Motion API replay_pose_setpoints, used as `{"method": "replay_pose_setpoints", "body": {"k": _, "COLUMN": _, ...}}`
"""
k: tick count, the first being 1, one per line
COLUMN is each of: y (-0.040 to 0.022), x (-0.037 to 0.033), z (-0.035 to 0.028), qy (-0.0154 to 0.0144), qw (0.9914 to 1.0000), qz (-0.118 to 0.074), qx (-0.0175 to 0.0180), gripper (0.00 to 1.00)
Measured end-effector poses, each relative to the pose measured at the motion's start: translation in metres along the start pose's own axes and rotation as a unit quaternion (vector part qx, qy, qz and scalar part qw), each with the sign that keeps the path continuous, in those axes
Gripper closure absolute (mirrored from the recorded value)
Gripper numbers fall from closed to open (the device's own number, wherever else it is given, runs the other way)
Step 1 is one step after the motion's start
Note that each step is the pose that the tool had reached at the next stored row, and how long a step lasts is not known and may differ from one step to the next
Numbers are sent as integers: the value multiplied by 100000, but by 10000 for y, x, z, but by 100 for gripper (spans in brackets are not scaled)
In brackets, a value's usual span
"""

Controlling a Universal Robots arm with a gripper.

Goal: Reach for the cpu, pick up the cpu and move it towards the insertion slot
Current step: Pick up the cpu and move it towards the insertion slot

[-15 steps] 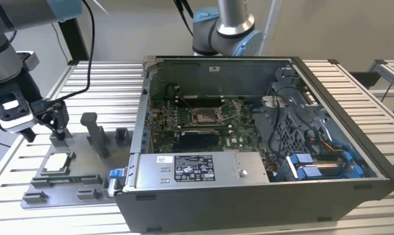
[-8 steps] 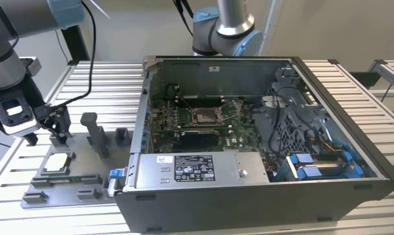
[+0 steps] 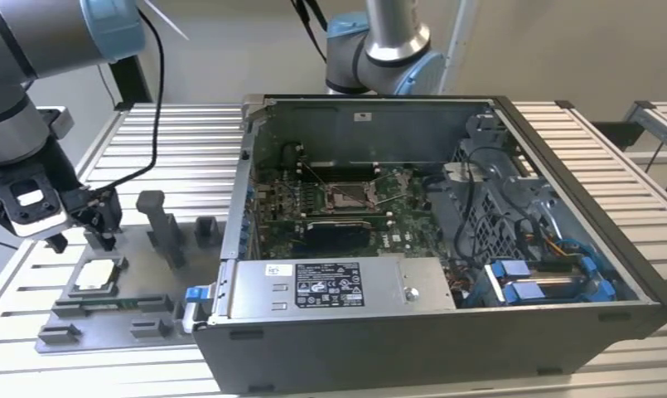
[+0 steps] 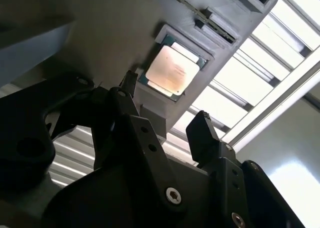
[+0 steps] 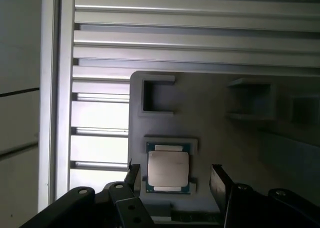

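Observation:
The cpu [image 3: 98, 276] is a small silvery square chip lying flat in a recess of the grey fixture plate [image 3: 90, 325] at the exterior view's left. My gripper [image 3: 81, 240] hangs just above it, open, with nothing between its fingers. In both wrist views the cpu [image 4: 172, 70] [image 5: 168, 170] lies beyond the two black fingertips [image 4: 202, 130] [image 5: 218, 180], which stand apart on either side of it. The gripper [image 4: 165, 108] [image 5: 175, 178] does not touch the chip. The insertion slot [image 3: 350, 196], a metal-framed socket with a dark centre, sits on the motherboard inside the open computer case.
Upright grey blocks [image 3: 161, 228] stand on the fixture plate beside the gripper. The open case [image 3: 444, 340] has tall walls, and a silver power supply [image 3: 333, 286] sits along its near side. A second robot arm [image 3: 383, 50] stands behind the case. A slatted metal table [image 3: 190, 133] carries everything.

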State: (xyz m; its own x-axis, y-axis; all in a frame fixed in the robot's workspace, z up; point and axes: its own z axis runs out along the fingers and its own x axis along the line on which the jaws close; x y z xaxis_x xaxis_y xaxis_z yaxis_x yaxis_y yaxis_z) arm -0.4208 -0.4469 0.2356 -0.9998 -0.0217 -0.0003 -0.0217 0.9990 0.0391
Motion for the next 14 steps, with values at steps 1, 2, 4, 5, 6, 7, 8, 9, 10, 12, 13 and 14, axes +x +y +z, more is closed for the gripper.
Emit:
{"method": "replay_pose_setpoints", "body": {"k": 1, "y": -1, "x": 2, "z": 18, "qy": -2, "qw": 100000, "qz": -6, "qx": -1, "gripper": 0}}
{"method": "replay_pose_setpoints", "body": {"k": 2, "y": -2, "x": 5, "z": 35, "qy": -2, "qw": 100000, "qz": -9, "qx": 0, "gripper": 0}}
{"method": "replay_pose_setpoints", "body": {"k": 4, "y": -4, "x": 10, "z": 67, "qy": 5, "qw": 100000, "qz": -12, "qx": 4, "gripper": 0}}
{"method": "replay_pose_setpoints", "body": {"k": 5, "y": -6, "x": 12, "z": 83, "qy": 2, "qw": 100000, "qz": -15, "qx": 2, "gripper": 0}}
{"method": "replay_pose_setpoints", "body": {"k": 6, "y": -7, "x": 14, "z": 99, "qy": 5, "qw": 100000, "qz": -19, "qx": 2, "gripper": 0}}
{"method": "replay_pose_setpoints", "body": {"k": 7, "y": -8, "x": 17, "z": 115, "qy": 1, "qw": 100000, "qz": -16, "qx": 1, "gripper": 0}}
{"method": "replay_pose_setpoints", "body": {"k": 8, "y": -9, "x": 20, "z": 130, "qy": 0, "qw": 100000, "qz": -20, "qx": 0, "gripper": 0}}
{"method": "replay_pose_setpoints", "body": {"k": 9, "y": -10, "x": 23, "z": 144, "qy": 1, "qw": 100000, "qz": -20, "qx": 1, "gripper": 0}}
{"method": "replay_pose_setpoints", "body": {"k": 10, "y": -12, "x": 26, "z": 160, "qy": 1, "qw": 100000, "qz": -23, "qx": 1, "gripper": 0}}
{"method": "replay_pose_setpoints", "body": {"k": 12, "y": -15, "x": 31, "z": 190, "qy": 6, "qw": 100000, "qz": -30, "qx": 3, "gripper": 0}}
{"method": "replay_pose_setpoints", "body": {"k": 13, "y": -18, "x": 34, "z": 204, "qy": 9, "qw": 100000, "qz": -31, "qx": 6, "gripper": 0}}
{"method": "replay_pose_setpoints", "body": {"k": 14, "y": -20, "x": 36, "z": 218, "qy": 6, "qw": 100000, "qz": -37, "qx": 7, "gripper": 0}}
